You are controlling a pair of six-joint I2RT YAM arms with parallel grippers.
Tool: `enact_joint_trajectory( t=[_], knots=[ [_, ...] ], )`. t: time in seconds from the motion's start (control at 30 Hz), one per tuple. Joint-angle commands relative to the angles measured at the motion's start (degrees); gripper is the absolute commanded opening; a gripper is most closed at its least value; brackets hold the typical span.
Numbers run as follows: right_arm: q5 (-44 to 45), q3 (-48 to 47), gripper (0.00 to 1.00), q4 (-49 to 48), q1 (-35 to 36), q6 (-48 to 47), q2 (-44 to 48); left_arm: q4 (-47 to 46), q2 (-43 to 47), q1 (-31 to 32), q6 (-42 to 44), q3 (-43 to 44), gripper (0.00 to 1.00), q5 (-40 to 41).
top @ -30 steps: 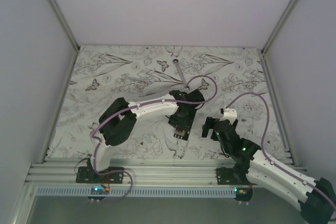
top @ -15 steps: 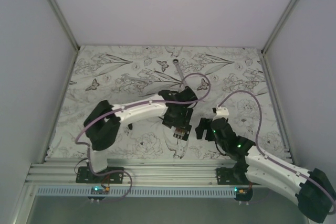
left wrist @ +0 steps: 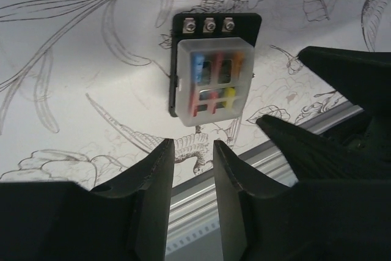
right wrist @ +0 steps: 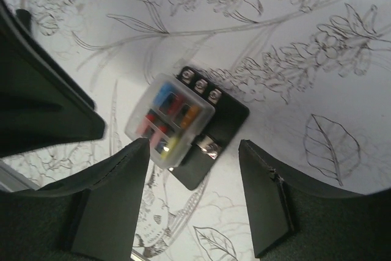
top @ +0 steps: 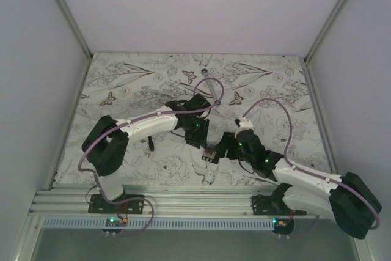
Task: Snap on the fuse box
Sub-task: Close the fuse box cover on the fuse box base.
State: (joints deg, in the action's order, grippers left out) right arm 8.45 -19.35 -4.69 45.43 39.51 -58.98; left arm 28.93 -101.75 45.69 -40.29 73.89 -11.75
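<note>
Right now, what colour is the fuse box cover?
Translucent white; fuse box shows best in left wrist view.

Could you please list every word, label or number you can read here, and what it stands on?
No text can be read.
The fuse box shows coloured fuses under its pale cover; any markings are too small to read.
The table cover bears only drawings.

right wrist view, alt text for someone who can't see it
A black fuse box with a clear top lies on a flower-printed table. The right gripper hovers open over it, a finger either side.
</note>
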Motion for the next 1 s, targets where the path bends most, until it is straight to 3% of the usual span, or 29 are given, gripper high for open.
enact_joint_trajectory(
  t=[0.0, 0.2, 0.37, 0.47, 0.97],
  knots=[
    [-2.29, -2.81, 0.65, -4.58, -0.43, 1.33, -2.39, -1.85, -2.25, -0.53, -0.35, 0.52, 0.33, -5.04],
    [-3.06, -3.49, 0.56, -5.33, -0.42, 1.71, -7.64, -2.03, -4.59, -1.13, -1.04, -0.12, 0.32, -5.20],
    [-4.24, -3.76, 0.37, -5.71, -0.43, 1.97, -11.57, -2.07, -7.45, -1.13, -1.44, -0.44, 0.28, -5.59],
    [-4.65, -3.74, 0.30, -4.85, -0.43, 2.15, -12.92, -2.08, -8.74, -1.13, -1.66, -1.11, 0.27, -5.82],
    [-6.04, -6.21, 0.18, 5.81, -0.47, 2.12, -24.90, -4.39, -14.99, -2.22, -8.01, -8.11, 0.19, -2.94]
  ],
)
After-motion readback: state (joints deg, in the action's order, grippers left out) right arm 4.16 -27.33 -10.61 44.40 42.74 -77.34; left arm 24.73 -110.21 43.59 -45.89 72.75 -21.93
